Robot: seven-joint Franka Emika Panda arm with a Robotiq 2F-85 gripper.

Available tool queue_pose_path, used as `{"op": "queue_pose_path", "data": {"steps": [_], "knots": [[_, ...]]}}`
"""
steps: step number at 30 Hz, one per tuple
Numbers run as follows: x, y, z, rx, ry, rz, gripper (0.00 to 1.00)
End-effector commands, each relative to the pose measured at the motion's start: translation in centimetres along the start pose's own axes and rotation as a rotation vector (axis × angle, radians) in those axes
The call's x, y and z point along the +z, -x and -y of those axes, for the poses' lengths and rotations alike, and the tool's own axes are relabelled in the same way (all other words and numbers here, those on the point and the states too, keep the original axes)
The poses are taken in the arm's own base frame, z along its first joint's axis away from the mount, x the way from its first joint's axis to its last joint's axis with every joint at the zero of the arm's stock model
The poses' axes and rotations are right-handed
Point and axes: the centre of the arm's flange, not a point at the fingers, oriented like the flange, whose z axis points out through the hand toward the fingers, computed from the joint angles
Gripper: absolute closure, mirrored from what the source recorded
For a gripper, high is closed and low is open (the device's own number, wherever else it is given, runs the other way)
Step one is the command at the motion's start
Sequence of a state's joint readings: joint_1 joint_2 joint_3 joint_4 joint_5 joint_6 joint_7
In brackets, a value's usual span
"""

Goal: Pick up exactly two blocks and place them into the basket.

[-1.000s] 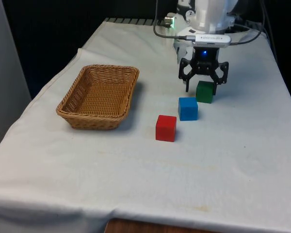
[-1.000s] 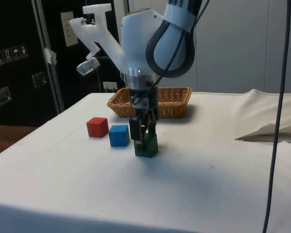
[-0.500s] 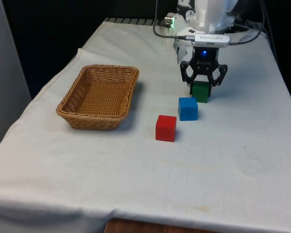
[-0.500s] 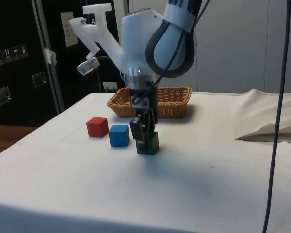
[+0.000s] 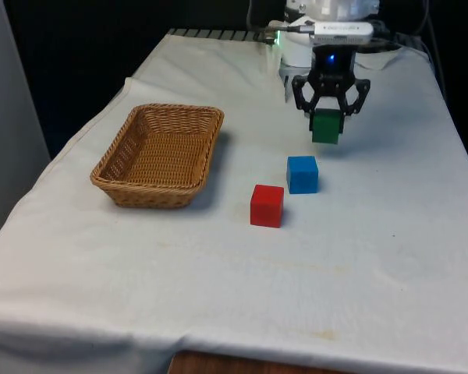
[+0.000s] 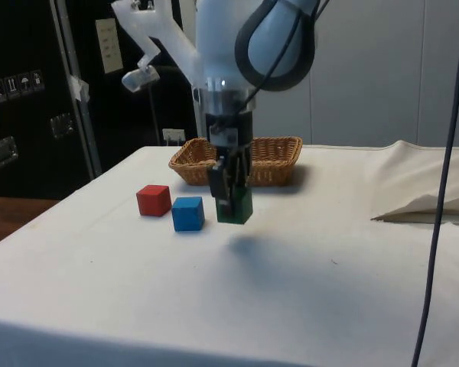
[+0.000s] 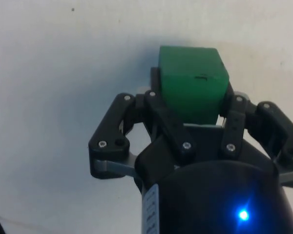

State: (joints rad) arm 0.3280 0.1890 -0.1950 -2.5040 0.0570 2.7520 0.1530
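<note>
Starting at the front view's left, you have the wicker basket [image 5: 159, 156] sitting on the counter [image 5: 218, 273], well apart from the jaws and off to their side; in the side view it [image 6: 271, 159] stands behind the arm. Nothing lies inside it that you can see.

Moving toward the jaws, you come to the red block [image 5: 267, 206], resting on the cloth, then the blue block [image 5: 302, 174] just beside it and nearer the jaws. The two are close, yet a small gap shows between them in the side view, red [image 6: 154, 200] and blue [image 6: 188, 213]. Both lie below the level of the jaws.

Last, your gripper [image 5: 327, 125] points straight down, and the jaws are clamped on the green block [image 5: 325, 127], one finger on each of two opposite faces. The side view shows the green block [image 6: 236, 206] lifted clear of the counter, its shadow on the cloth beneath it. The wrist view shows the same block [image 7: 194, 83] squarely between the fingers [image 7: 162, 119].
</note>
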Motion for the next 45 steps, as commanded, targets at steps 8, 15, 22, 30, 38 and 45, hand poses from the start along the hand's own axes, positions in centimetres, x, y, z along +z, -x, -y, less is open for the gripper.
{"op": "queue_pose_path", "data": {"steps": [8,15,22,30,38,45], "knots": [[-2.6,0.0,-0.2,0.000,-0.005,-0.002,1.00],[-4.8,-0.2,0.0,-0.002,-0.026,-0.008,1.00],[-7.5,-1.3,-0.7,-0.004,-0.019,-0.013,1.00],[-9.2,-3.0,-2.4,-0.007,-0.016,-0.021,1.00],[-10.3,-4.7,-4.6,-0.010,-0.008,-0.028,1.00],[-10.5,-5.8,-6.9,-0.011,0.000,-0.036,1.00]]}}
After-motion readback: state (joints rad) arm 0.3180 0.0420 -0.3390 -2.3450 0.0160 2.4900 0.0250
